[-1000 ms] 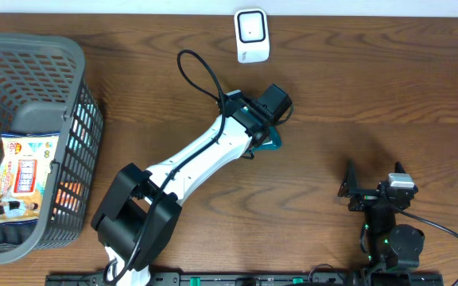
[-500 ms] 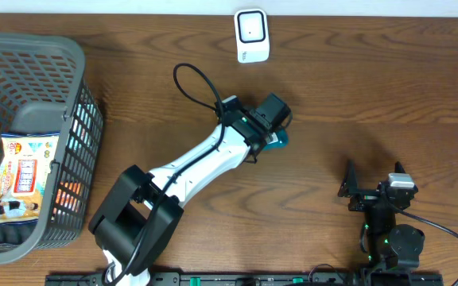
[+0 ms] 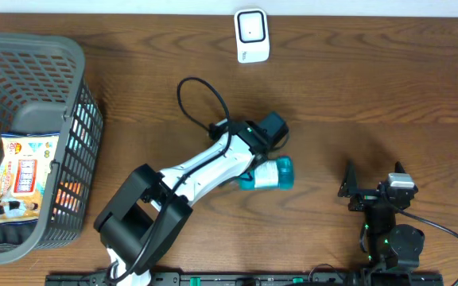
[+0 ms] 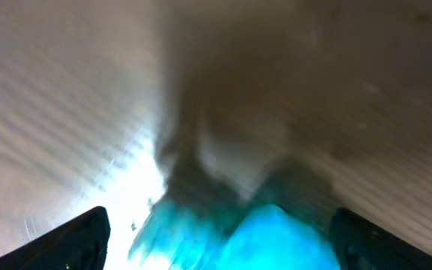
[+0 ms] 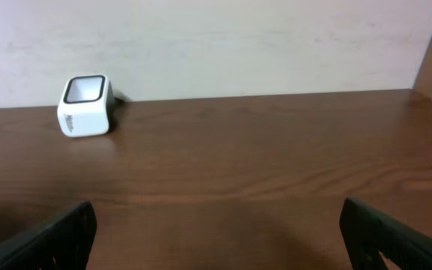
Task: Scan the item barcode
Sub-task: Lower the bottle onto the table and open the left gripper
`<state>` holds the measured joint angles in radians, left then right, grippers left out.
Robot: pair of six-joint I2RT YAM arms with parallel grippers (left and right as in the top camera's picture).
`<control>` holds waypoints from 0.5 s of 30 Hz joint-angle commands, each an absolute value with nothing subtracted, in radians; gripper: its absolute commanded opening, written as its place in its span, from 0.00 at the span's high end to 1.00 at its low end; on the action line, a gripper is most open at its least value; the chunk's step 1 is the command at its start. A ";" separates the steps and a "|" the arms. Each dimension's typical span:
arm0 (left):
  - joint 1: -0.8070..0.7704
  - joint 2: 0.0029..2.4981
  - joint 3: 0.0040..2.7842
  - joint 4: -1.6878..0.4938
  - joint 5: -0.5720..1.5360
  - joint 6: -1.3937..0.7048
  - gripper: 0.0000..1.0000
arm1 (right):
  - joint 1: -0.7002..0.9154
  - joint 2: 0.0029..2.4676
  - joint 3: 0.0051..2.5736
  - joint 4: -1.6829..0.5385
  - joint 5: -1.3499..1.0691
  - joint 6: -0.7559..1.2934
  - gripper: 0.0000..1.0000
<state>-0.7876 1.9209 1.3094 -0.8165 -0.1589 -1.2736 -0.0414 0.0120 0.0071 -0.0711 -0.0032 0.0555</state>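
At mid-table, a teal cylindrical plastic bottle [image 3: 267,174] lies on its side on the brown wooden table [image 3: 388,87], between the spread jaws of the left gripper [image 4: 220,225] and well apart from the small white box scanner [image 3: 252,36]. The right gripper [image 5: 216,217] stands with its jaws wide apart.

No legible text; print on packet [image 3: 26,175] and scanner [image 3: 252,36] unreadable.

One wooden table [image 3: 388,87]; one grey basket [image 3: 78,87]; one white scanner [image 3: 252,36]; one teal bottle [image 3: 270,174]; one printed packet [image 3: 26,175] that can be counted in the basket (something orange shows beneath it, too hidden to count); two robot arms, the left arm [image 3: 205,163] and the right arm [image 3: 384,216]
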 commanded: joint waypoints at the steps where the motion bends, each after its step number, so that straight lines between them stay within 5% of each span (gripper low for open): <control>1: -0.781 1.909 1.313 -0.822 -0.082 -1.380 0.06 | -0.040 0.007 0.006 -0.075 0.006 0.043 0.01; 15: -0.763 1.538 1.336 -0.832 -0.197 -1.164 0.02 | -0.040 0.007 0.006 -0.075 0.006 0.043 0.01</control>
<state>-0.7723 1.6413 1.3079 -0.8272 -0.0978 -1.2747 -0.0414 0.0120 0.0071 -0.0708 -0.0032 0.0555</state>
